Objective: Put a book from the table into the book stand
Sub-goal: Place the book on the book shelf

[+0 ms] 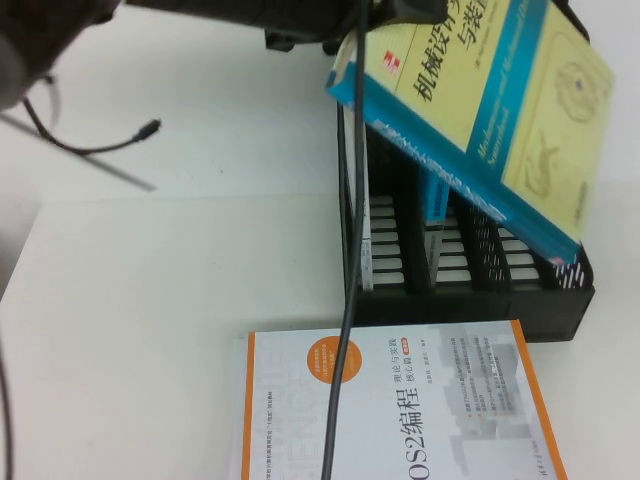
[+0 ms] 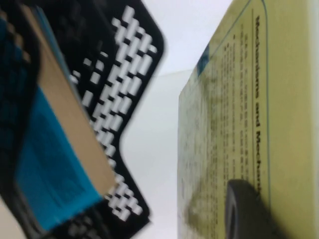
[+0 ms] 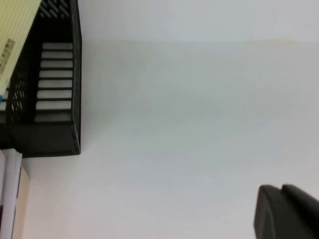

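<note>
The book [image 1: 490,110], pale yellow-green with a blue spine and black Chinese title, hangs tilted in the air over the black book stand [image 1: 470,300]. Its lower corner reaches down near the stand's right end. My left gripper [image 1: 392,18] is shut on the book's upper end, at the top of the high view. In the left wrist view a dark finger [image 2: 244,209] presses flat on the book's cover [image 2: 279,99], with the stand's perforated side [image 2: 124,74] beside it. My right gripper [image 3: 284,211] hovers shut over bare white table [image 3: 189,109], off to one side of the stand [image 3: 55,134].
A smaller blue-spined book [image 1: 437,205] stands in one slot of the stand. A white book with orange edges [image 1: 400,410] lies on the table in front of the stand. A black cable [image 1: 345,250] hangs down from the left arm across it.
</note>
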Robot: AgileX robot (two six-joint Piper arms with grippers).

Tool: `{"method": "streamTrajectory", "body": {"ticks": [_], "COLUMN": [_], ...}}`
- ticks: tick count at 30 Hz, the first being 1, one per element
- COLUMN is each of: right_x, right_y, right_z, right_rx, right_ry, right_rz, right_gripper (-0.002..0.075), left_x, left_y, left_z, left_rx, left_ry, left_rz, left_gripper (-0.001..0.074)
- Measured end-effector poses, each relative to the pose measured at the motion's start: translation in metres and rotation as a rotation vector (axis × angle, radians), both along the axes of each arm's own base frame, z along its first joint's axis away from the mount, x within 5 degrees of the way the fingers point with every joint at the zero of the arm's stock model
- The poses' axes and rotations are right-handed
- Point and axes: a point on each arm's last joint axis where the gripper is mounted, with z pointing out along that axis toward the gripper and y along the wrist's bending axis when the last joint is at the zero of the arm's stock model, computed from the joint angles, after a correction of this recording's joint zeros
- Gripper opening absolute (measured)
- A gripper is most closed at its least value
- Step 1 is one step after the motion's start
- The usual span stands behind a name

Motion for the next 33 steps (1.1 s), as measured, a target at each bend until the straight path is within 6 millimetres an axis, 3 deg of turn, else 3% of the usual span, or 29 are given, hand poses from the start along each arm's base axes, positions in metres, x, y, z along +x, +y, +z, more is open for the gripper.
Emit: {"method": "streamTrajectory", "body": {"ticks": [6, 17, 33], "right_x": [-0.015, -0.018, -0.015], "right_y": [-0.008, -0.007, -0.005], "right_z": [0.001, -0.002, 0.002], "right_rx": [0.027, 0.054, 0.062], "right_ry": [-0.012, 0.027, -0.019], "right_rz": [-0.029, -0.033, -0.007], "right_gripper": [-0.0003, -0.0003, -0.0003], "left_x": [0.016, 0.025, 0.002], "left_y": [-0.015, -0.031, -0.073], "left_z": [0.002, -0.005, -0.015], "left_rx": [0.051, 0.030, 0.146], "left_ry": [-0.014, 0.025, -0.031], "left_rz": [0.076, 0.266, 0.362], "left_gripper": [0.0195, 0.0195, 0.0193]}}
